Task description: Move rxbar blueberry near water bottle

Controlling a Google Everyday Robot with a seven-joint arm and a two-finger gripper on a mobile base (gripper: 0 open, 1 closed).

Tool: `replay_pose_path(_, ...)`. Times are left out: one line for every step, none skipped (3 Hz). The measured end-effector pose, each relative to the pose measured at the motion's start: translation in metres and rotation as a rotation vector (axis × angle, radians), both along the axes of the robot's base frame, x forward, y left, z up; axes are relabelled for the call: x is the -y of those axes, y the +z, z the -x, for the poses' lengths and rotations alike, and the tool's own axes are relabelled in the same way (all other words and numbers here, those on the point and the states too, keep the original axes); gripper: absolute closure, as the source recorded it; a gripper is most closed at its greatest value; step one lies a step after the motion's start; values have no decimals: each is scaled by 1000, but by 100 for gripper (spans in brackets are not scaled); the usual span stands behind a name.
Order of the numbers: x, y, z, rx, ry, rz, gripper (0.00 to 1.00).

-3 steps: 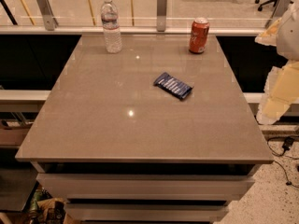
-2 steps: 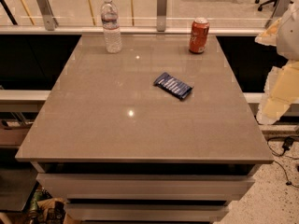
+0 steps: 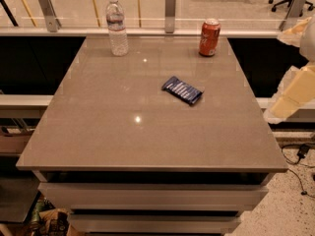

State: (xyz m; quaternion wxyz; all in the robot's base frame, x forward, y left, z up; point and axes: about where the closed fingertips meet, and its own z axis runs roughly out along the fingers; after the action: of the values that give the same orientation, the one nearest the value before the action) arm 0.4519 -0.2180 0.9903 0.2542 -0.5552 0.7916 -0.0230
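The rxbar blueberry (image 3: 182,90) lies flat on the grey table (image 3: 123,132), a little right of its middle, turned at a slant. The water bottle (image 3: 116,26) stands upright at the table's far left corner, well apart from the bar. My gripper is in the picture. Pale cream parts of it show at the right edge, beside the table and off its surface. Nothing is touching the bar.
A red soda can (image 3: 209,37) stands upright at the far right of the table. A glass railing with metal posts (image 3: 170,9) runs behind the table's far edge. Cables (image 3: 298,154) lie on the floor at the right.
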Motion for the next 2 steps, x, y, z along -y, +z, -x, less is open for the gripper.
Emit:
replay_pose_path(-3,-3,-18,92,-62,-163,0)
replay_pose_path(-7,-16,-40,163,-112,-320,0)
